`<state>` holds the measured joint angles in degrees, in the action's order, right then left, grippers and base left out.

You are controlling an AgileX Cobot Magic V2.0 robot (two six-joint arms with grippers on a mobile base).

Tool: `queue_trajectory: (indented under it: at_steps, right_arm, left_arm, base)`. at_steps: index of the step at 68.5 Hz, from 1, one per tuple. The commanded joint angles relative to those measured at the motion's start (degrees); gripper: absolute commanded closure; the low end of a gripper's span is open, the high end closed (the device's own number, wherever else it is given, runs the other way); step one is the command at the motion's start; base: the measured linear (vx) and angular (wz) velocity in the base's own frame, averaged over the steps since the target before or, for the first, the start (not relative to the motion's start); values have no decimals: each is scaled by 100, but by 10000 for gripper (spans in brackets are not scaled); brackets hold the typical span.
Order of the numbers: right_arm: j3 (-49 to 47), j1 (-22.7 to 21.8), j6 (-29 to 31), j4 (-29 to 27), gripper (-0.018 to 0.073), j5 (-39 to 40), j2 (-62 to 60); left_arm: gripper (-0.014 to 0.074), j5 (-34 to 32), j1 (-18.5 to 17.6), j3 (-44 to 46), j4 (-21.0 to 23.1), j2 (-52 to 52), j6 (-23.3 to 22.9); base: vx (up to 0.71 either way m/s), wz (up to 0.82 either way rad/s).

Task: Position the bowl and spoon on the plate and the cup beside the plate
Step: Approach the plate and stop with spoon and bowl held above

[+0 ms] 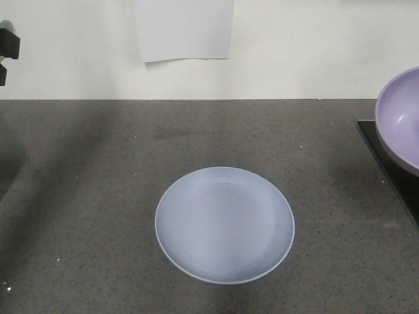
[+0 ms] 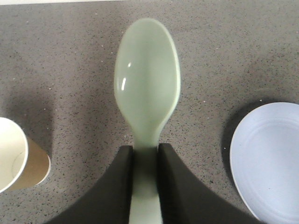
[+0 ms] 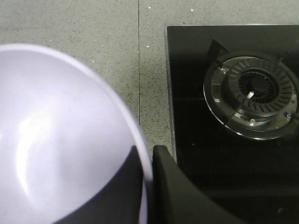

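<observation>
Plate point(image 1: 224, 224) sits flat and bare at the middle of the grey countertop point(image 1: 78, 196). Nothing is on it yet.

Left gripper point(image 2: 145, 158): jaws closed on the handle of the spoon point(image 2: 147, 79), just behind the neck, so the scoop sticks out clear ahead of the fingers. The spoon is face up and hangs above the counter. The neck grip probably leaves the whole scoop free to be laid down without the fingers touching anything.

Right gripper point(image 3: 145, 161): narrow pinch across the rim of the bowl point(image 3: 60, 140), one finger inside the wall and one outside. In the front view the bowl is at the right edge, off the surface and tilted towards the camera, overlapping the far end of the black hob point(image 3: 252, 93). A rim pinch suits a deep, smooth wall, though the bowl hangs lopsided from a single point, so there is some risk of it swinging.

Cup point(image 2: 14, 158) is on the counter left of the spoon, well apart from the plate. Only part of it shows, so I cannot tell whether it stands upright.

Judgement: both pieces are carried but neither is placed. The bowl likely goes on the plate first, then the spoon — the cup is not yet beside the plate.
</observation>
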<state>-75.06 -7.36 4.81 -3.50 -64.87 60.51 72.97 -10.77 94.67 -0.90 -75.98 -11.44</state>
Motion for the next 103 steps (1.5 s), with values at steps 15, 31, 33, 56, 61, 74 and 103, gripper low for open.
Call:
queue_trajectory:
  at_steps: [15, 31, 33, 56, 61, 74, 103]
  right_arm:
    - [-158, -36, 36, 0, 566, 342, -70]
    - [-158, -36, 36, 0, 566, 341, -70]
    - [-158, -36, 36, 0, 566, 341, -70]
    - [-158, -36, 36, 0, 566, 341, -70]
    - [-158, -36, 36, 0, 566, 341, -70]
    - [-158, -36, 36, 0, 566, 341, -70]
    - [-158, -36, 36, 0, 566, 341, -70]
  left_arm:
    - [603, -136, -44, 139, 22, 150, 6]
    - [603, -136, -44, 139, 22, 150, 6]
    - [603, -136, -44, 139, 22, 150, 6]
    - [603, -136, -44, 139, 22, 150, 6]
    - [603, -136, -44, 139, 22, 150, 6]
    - [603, -136, -44, 139, 22, 150, 6]
    - [603, -136, -44, 139, 22, 150, 6]
  base:
    - [1, 4]
    - [0, 0]
    - [0, 0]
    - [0, 0]
    - [0, 0]
    - [0, 0]
    - [0, 0]
